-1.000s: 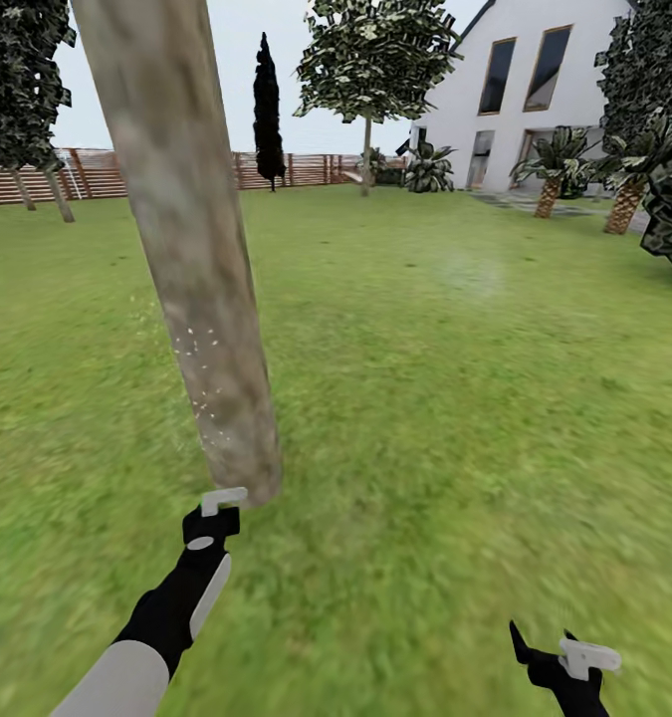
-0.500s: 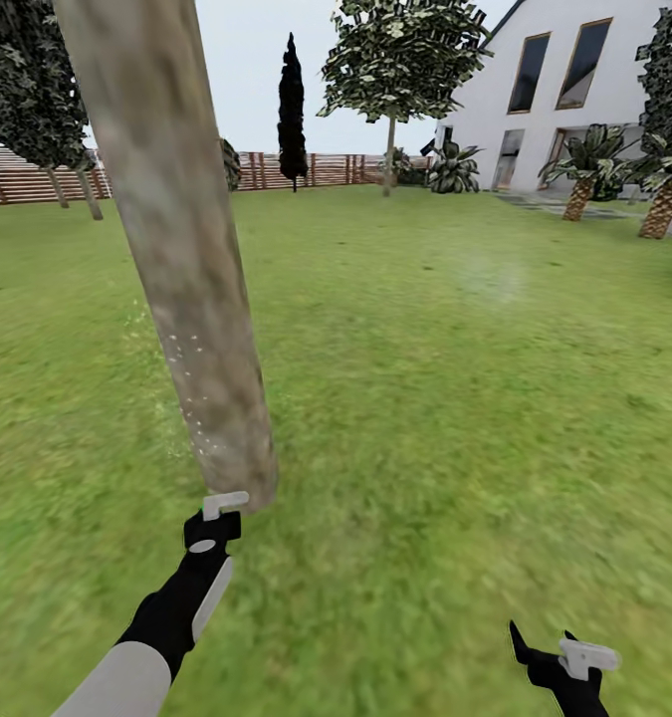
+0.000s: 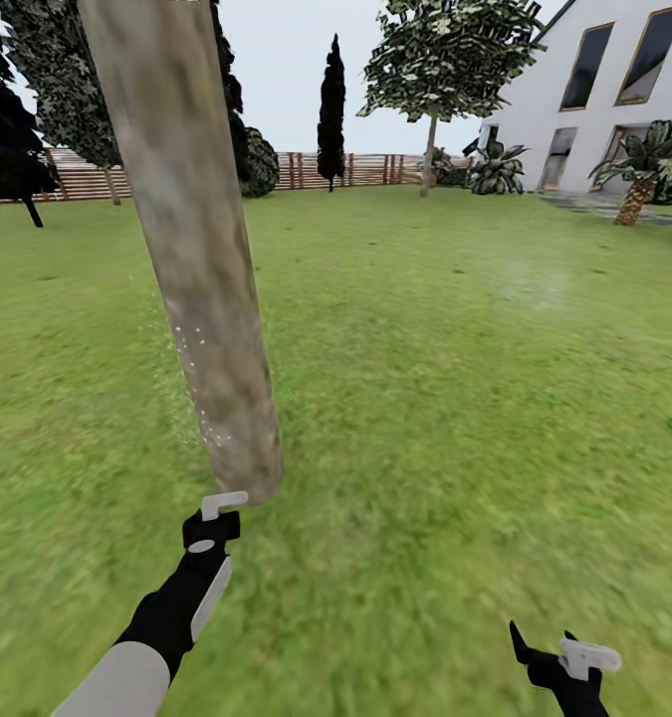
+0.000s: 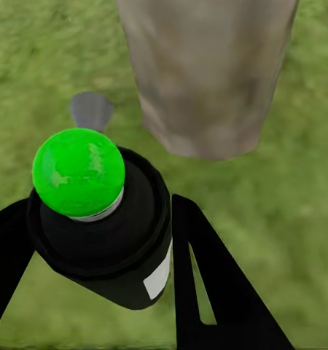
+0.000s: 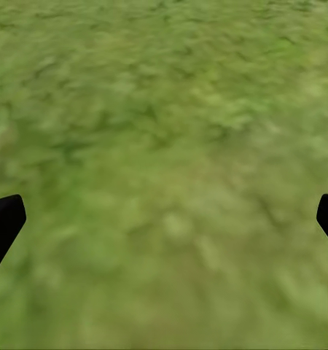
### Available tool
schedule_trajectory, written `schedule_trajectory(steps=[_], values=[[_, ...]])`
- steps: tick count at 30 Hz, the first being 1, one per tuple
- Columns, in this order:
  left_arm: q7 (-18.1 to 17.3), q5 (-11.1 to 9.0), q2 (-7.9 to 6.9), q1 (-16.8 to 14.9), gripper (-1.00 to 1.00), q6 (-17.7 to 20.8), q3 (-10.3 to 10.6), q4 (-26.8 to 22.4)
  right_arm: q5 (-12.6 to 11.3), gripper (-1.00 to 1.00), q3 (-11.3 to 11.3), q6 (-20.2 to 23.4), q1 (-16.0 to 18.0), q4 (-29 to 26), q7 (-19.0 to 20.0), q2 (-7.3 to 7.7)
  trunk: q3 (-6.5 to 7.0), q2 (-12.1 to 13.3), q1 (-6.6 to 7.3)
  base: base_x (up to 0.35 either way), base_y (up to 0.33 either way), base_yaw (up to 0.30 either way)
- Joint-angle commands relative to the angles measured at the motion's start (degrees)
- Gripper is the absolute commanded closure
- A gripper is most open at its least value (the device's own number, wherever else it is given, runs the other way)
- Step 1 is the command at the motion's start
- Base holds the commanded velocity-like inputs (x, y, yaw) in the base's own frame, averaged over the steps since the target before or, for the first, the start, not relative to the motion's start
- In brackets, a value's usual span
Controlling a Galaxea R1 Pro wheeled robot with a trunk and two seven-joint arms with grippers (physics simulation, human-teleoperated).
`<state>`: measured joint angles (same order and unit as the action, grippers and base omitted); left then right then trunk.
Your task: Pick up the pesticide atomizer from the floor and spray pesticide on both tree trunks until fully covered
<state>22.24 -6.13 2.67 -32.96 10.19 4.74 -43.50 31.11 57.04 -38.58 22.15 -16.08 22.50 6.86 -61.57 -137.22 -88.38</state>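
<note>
Camera panned left, arms unmoved; left tool (image 4: 98, 240) clamping pesticide atomizer (image 4: 98, 219), right tool (image 5: 164, 219) spread, trunk (image 3: 191, 249) top cropped.

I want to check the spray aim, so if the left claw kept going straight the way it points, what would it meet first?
Most likely the base of the tree trunk. The left claw, shut on the atomizer, points at it over a strip of grass. Depth is unclear, so it might meet the grass first.

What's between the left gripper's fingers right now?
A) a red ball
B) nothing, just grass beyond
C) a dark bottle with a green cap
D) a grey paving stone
C: in the left wrist view the pesticide atomizer, dark with a green top, sits between the black fingers, facing the tree trunk.
</note>
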Motion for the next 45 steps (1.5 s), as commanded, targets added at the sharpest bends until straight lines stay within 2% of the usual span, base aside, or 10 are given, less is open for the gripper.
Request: schedule_trajectory(steps=[1, 8, 25, 36, 45], values=[[0.0, 0.0, 0.05, 0.0, 1.0, 0.0, 0.0, 0.0, 0.0, -1.0, 0.0, 0.0, 0.0, 0.0, 0.0, 0.0, 0.0, 0.0, 0.0, 0.0, -0.274, 0.178], [0.1, 0.0, 0.14, 0.0, 1.0, 0.0, 0.0, 0.0, 0.0, -1.0, 0.0, 0.0, 0.0, 0.0, 0.0, 0.0, 0.0, 0.0, 0.0, 0.0, -0.274, 0.042], [0.1, 0.1, 0.22, 0.0, 1.0, 0.0, 0.1, 0.0, 0.0, -1.0, 0.0, 0.0, 0.0, 0.0, 0.0, 0.0, 0.0, 0.0, 0.0, 0.079, -0.274, 0.261], [0.1, 0.1, 0.23, 0.0, 1.0, 0.0, 0.0, 0.0, 0.0, -1.0, 0.0, 0.0, 0.0, 0.0, 0.0, 0.0, 0.0, 0.0, 0.0, 0.101, -0.274, 0.039], [0.1, 0.0, 0.21, 0.0, 1.0, 0.0, 0.1, 0.0, 0.0, -1.0, 0.0, 0.0, 0.0, 0.0, 0.0, 0.0, 0.0, 0.0, 0.0, 0.101, -0.274, 0.253]])
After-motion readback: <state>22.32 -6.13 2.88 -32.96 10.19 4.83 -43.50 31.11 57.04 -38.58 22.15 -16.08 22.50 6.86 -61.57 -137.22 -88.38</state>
